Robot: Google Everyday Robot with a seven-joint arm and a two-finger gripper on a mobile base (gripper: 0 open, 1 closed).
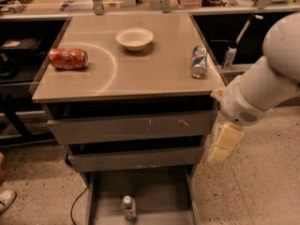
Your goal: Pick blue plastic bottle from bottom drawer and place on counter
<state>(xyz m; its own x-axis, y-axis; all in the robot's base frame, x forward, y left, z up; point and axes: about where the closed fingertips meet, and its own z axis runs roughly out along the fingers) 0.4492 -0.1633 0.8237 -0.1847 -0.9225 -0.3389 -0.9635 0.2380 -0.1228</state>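
Observation:
The blue plastic bottle (pixel 128 207), clear with a white cap, stands upright near the front of the open bottom drawer (pixel 154 186). The counter (pixel 154 74) is the glossy beige top with a white arc mark. My gripper (pixel 225 142) hangs off the white arm (pixel 267 83) at the cabinet's right side, level with the middle drawer. It is above and to the right of the bottle, apart from it, and holds nothing that I can see.
On the counter are a red soda can (pixel 69 58) lying at the left, a white bowl (pixel 134 38) at the back middle and a blue-silver soda can (pixel 198 61) standing at the right edge. Two upper grey drawers (pixel 133 127) are slightly open. A shoe (pixel 5 199) is at the lower left.

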